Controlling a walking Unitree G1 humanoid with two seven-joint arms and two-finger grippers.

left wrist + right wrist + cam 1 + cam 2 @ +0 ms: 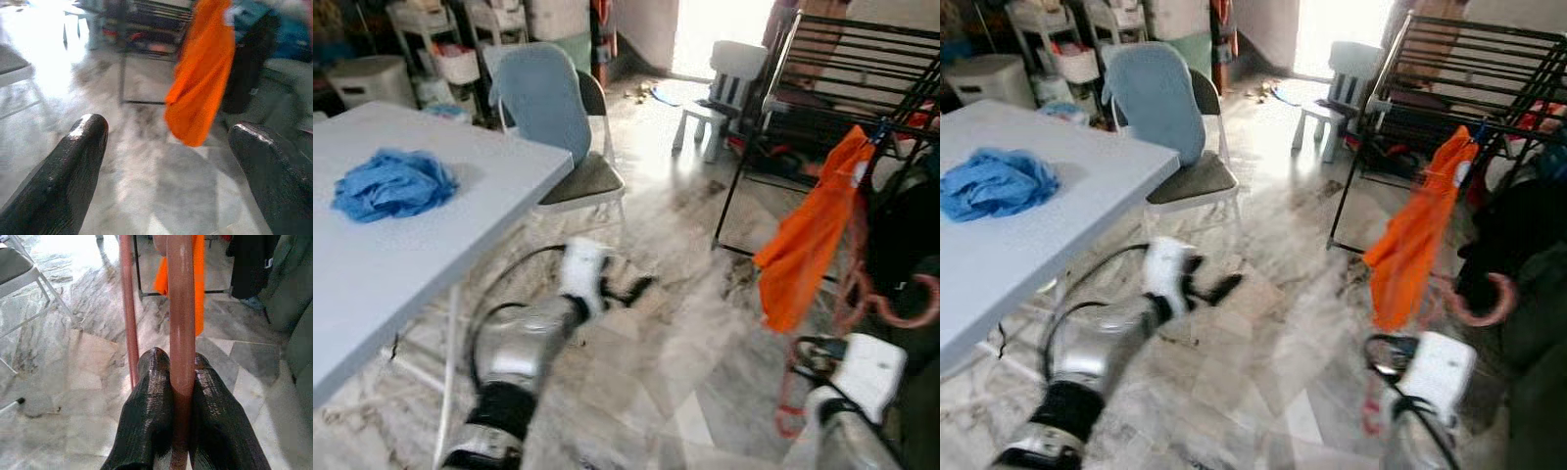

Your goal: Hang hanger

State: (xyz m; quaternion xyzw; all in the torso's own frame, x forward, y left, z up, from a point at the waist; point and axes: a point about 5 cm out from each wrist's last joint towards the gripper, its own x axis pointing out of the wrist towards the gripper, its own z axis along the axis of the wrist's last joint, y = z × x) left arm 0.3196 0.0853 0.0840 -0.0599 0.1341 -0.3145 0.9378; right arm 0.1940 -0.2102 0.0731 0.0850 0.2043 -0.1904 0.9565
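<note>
The right gripper (180, 377) has its jaws pinched tight on a bar of the pink hanger (181, 308), which runs straight out from between them toward the orange garment (813, 235) hanging on the black drying rack (862, 59) just beyond. The left gripper (168, 147) hangs low over the marble floor (675, 333) with its jaws spread wide and nothing between them, the orange garment ahead of them. Off to the left gripper's outer side stands the table (372, 264), carrying a crumpled blue cloth (393, 183).
</note>
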